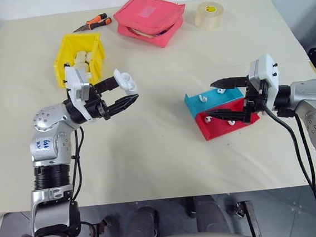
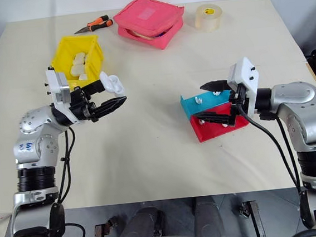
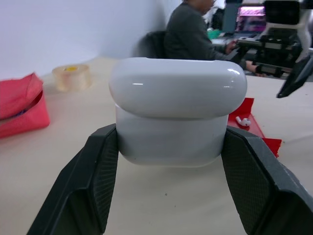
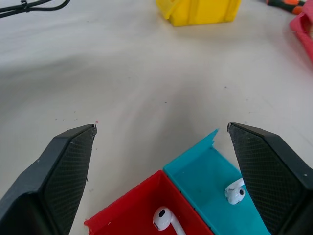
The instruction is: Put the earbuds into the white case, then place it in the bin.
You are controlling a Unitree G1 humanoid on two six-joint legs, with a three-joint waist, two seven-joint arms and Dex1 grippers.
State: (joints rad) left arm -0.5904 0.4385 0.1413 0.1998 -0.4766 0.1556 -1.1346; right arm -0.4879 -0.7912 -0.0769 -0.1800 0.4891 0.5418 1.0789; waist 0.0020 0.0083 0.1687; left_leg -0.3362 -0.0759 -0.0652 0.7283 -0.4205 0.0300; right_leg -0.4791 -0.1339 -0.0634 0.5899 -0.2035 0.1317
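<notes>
White case (image 3: 176,115): smooth glossy plastic; left gripper pads (image 3: 90,183): matt black, finely ribbed; earbuds (image 4: 164,219): glossy white; blue tray (image 4: 205,176), red tray (image 4: 137,215) and bin (image 1: 79,59): smooth plastic; pouch (image 1: 149,19): apparently cloth; table (image 1: 161,152): matt

Several white cases (image 1: 125,81). Four earbuds: two in the blue tray (image 1: 194,102), two in the red tray (image 1: 218,129), so two trays. One yellow bin (image 1: 64,59), one pink zip pouch (image 1: 149,19), one tape roll (image 1: 210,14), one pair of orange-handled pliers (image 1: 93,24), two grippers.
</notes>
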